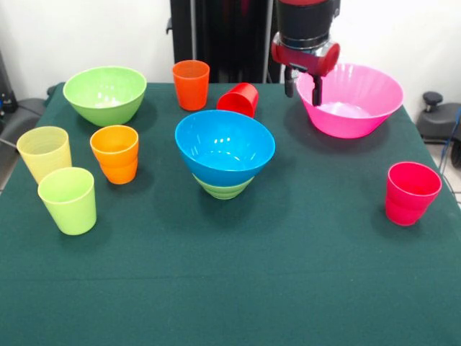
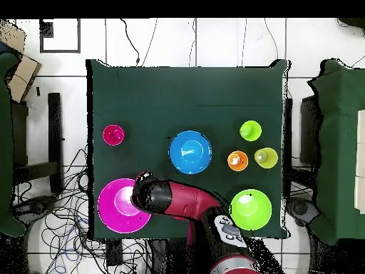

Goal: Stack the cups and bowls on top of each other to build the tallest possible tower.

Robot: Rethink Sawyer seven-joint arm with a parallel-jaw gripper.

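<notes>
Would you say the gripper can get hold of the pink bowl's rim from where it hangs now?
Probably yes: the gripper hangs at the pink bowl's rim, and nothing stands between them; the tipped red cup lies off to one side.

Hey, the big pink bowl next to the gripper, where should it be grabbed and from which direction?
Probably by the rim, from straight above. The pink bowl stands upright, its mouth open and far wider than the gripper, so one finger inside and one outside the thin flaring wall suits best, likely the rim section nearest the gripper.

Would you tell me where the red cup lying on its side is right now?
In the front view the tipped red cup lies near the table's far edge, between the upright orange cup and the pink bowl, just behind the blue bowl.
</notes>
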